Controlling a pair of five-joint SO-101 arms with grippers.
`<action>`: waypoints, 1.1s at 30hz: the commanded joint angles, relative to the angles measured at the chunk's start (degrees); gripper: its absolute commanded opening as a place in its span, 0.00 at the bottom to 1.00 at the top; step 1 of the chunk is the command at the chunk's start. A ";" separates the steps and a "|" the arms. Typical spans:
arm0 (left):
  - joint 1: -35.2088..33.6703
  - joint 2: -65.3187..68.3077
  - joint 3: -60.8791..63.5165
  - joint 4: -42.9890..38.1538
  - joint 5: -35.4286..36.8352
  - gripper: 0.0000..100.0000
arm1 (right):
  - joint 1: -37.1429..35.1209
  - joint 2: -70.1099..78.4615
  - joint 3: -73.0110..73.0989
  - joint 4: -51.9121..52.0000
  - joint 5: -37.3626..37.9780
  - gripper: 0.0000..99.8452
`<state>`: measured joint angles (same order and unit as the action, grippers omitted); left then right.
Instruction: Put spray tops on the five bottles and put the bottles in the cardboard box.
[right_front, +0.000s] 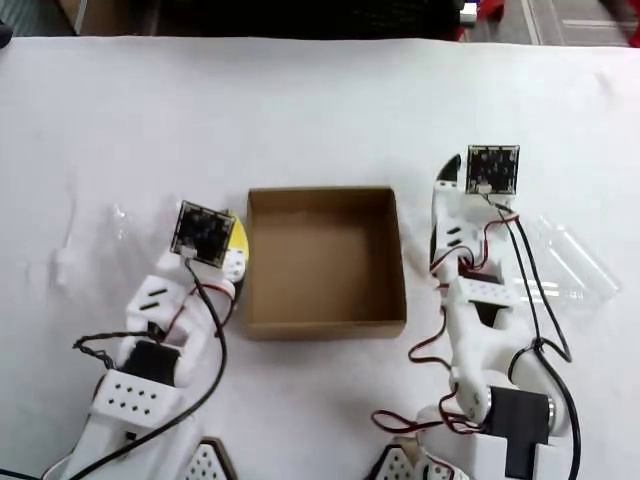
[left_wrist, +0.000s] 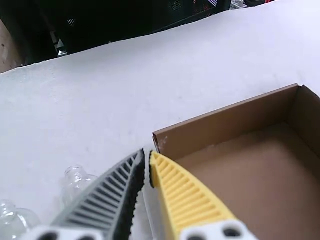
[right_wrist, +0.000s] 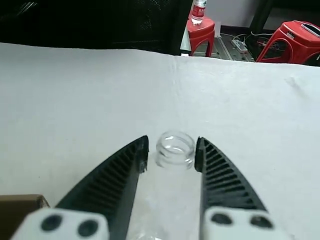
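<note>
Just left of the open square brown cardboard box, close beside its left wall: left gripper, with its grey and yellow ribbed fingers pressed together tip to tip, clasping nothing. Farther left of the box, well apart from it on the white table: clear open-necked glass bottle, lying on its side, and second clear bottle near it, partly cut off at the edge of the left wrist view.

Right of the box, beyond its far right corner: right gripper, with its black ribbed fingers drawn narrow about a third clear glass bottle. Neck open and ringed, set between the two fingertips; one fingertip touching the neck, the other just beside it; glass body running back between the pads.

Farther right of the box, past that arm: another clear bottle, lying on its side on the table. Inside the box, bare brown cardboard floor showing, all four walls upright.
</note>
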<state>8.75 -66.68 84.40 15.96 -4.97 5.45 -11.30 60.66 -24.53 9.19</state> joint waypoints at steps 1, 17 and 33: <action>0.40 -1.45 -0.53 -1.49 -0.53 0.02 | 0.40 -1.36 -0.44 0.75 0.00 0.12; 0.40 -1.36 -0.62 -1.49 -0.53 0.02 | 0.40 -1.63 -0.35 0.92 -0.26 0.13; 0.40 -1.27 -0.79 -1.58 -0.62 0.02 | -0.31 -8.48 -1.05 11.74 -0.44 0.23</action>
<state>8.75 -66.68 84.40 15.96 -4.97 5.27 -17.45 60.66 -12.92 9.19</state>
